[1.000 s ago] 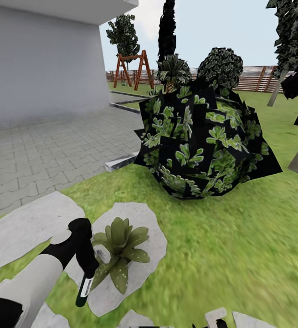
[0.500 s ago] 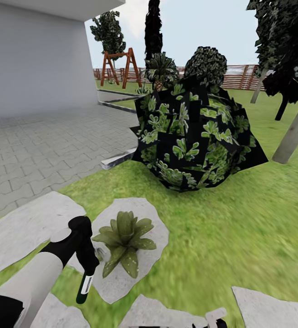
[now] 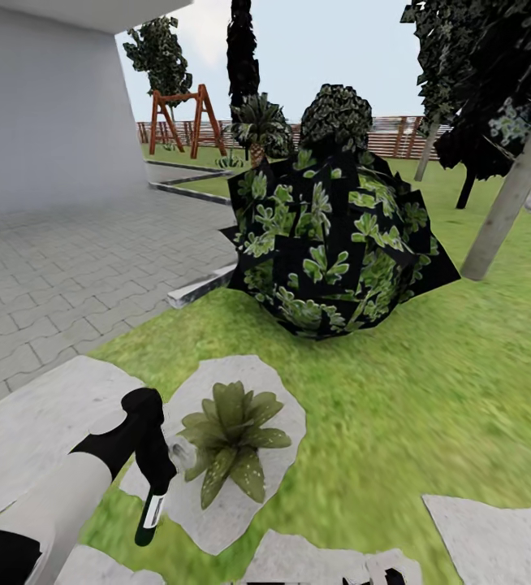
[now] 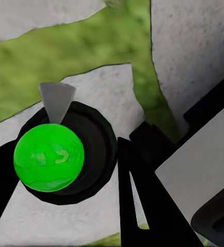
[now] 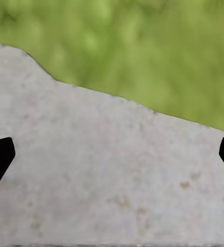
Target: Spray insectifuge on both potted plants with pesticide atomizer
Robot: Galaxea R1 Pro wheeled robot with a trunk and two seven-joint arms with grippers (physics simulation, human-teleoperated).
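Grey paving (image 3: 62, 268) and pale stone slabs (image 3: 241, 382) set in green lawn fill the garden, a slatted fence (image 3: 379, 134) behind. At left, the left gripper (image 3: 153, 479) pinches the pesticide atomizer (image 4: 49, 157), just beside a potted plant (image 3: 231, 435) on a slab. Spraying well probably means aiming the nozzle squarely at the leaves; at lower right, the right gripper (image 5: 112, 154) hangs spread over stone.

A home garden: green lawn (image 3: 428, 390) set with pale stone slabs (image 3: 46, 406), grey paving (image 3: 62, 268) beside a house wall (image 3: 46, 114) on the left, a wooden swing frame (image 3: 180, 118) and slatted fence (image 3: 395, 138) far off (trees and a leafy bush (image 3: 330, 244) too).
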